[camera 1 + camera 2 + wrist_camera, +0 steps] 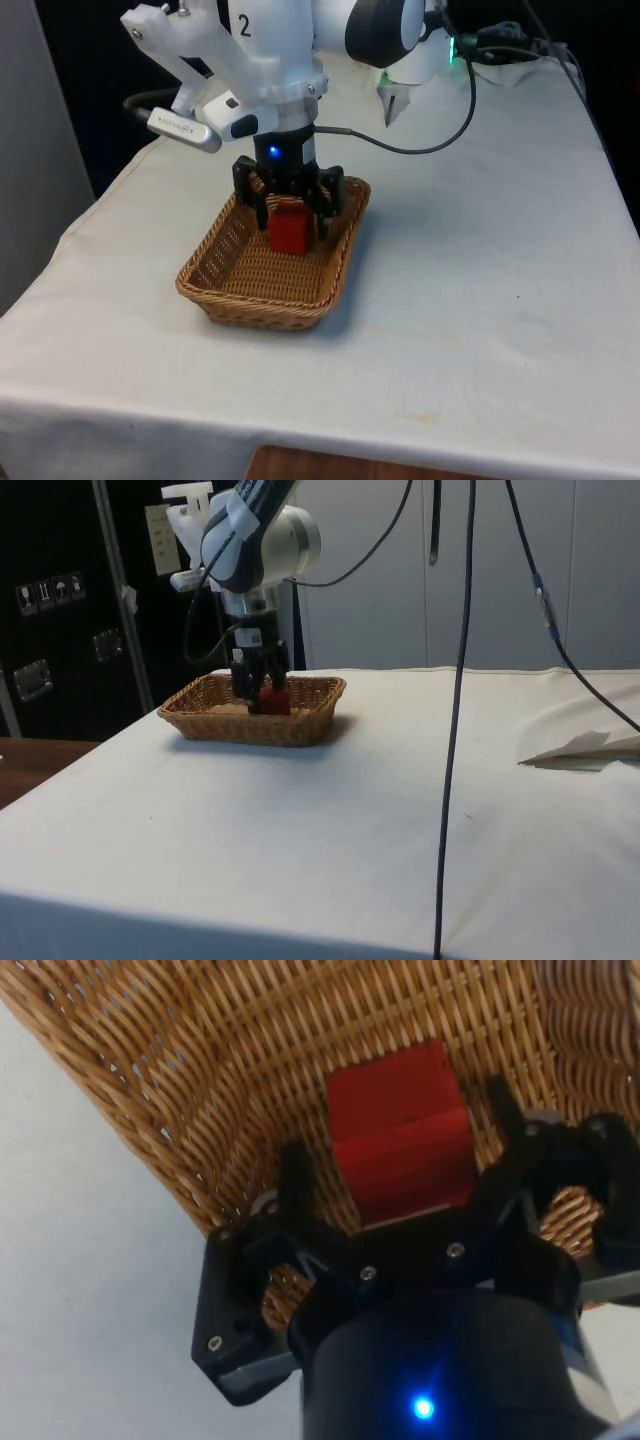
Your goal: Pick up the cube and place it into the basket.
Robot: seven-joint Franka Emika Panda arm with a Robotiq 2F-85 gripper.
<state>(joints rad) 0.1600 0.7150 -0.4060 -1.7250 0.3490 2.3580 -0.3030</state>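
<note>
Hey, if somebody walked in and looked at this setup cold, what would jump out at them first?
Probably the red cube, the brightest thing there, sitting inside the wicker basket towards its far end. Right over it is the black gripper, reaching down into the basket with one finger on each side of the cube and a gap visible between fingers and cube in the wrist view. The basket stands alone on the white tablecloth, towards the front view's left.

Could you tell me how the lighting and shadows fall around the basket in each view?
Front view: even light, with a soft shadow under the basket rim on the cloth; the red cube reads clearly. Side view: a faint shadow lies beneath the basket, and the gripper stands dark against the weave. Wrist view: the cube is bright, the gripper dark.
</note>
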